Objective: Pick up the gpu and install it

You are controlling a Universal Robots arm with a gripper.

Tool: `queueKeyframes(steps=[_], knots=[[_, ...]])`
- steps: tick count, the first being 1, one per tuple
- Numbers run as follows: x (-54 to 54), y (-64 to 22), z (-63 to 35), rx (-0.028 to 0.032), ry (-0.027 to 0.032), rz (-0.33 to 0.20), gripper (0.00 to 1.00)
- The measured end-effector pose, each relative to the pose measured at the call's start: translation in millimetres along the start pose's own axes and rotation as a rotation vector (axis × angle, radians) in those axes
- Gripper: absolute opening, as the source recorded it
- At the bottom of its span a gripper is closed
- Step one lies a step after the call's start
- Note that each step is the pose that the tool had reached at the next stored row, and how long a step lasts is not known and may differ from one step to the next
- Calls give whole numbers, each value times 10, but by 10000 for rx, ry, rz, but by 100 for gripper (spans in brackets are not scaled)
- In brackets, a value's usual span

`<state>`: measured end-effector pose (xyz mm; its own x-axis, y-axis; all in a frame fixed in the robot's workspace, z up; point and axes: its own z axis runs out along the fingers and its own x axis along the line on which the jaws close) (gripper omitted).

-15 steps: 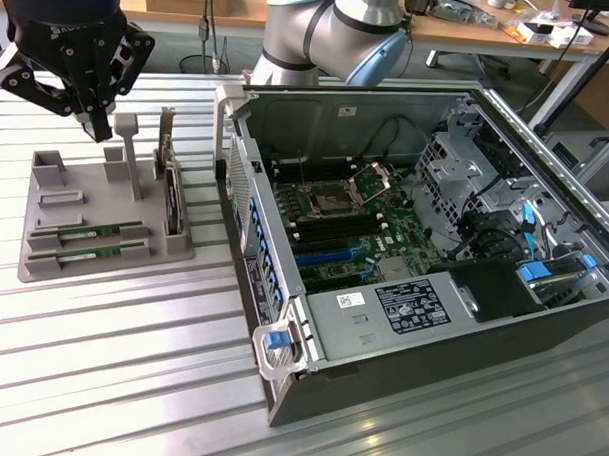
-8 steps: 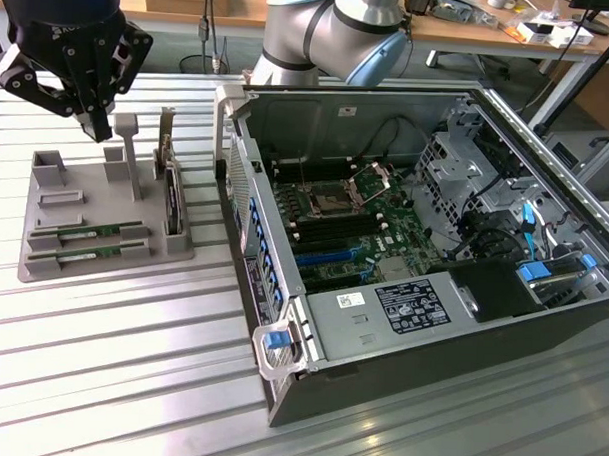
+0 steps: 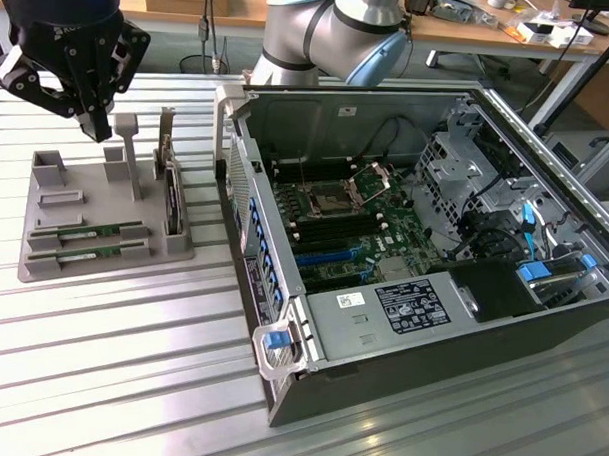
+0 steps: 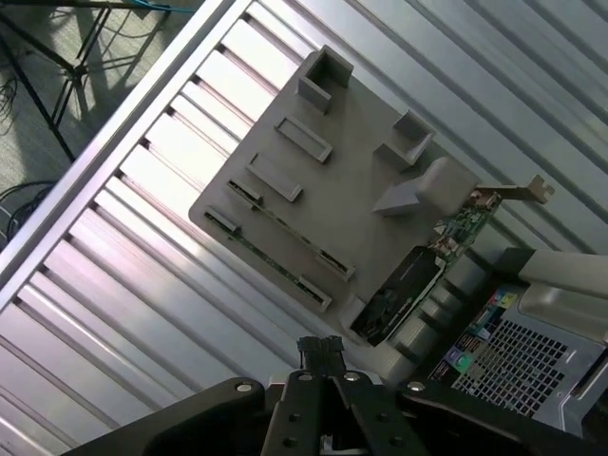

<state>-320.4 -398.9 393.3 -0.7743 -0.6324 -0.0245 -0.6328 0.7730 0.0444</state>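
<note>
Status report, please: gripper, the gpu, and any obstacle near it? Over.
Gripper shut, empty, above grey tray. Gpu standing in tray slot, untouched. Grey upright post beside it, not covering it.

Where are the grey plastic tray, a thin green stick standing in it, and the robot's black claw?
Grey plastic tray [image 3: 110, 203]: exterior view, bare floor of the tray.
Thin green circuit-board stick [image 3: 99, 231]: exterior view, middle of the rear one of two.
Black gripper [image 3: 96, 129]: exterior view, its closed fingertips.

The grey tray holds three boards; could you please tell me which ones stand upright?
The dark expansion card with the metal bracket stands on edge; the two green sticks also stand on edge in slots of the tray.
</note>
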Motion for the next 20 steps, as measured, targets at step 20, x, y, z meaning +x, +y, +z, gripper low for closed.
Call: queueKeyframes(steps=[20], knots=[[-3,-2,0,-37,68,-1541,11]])
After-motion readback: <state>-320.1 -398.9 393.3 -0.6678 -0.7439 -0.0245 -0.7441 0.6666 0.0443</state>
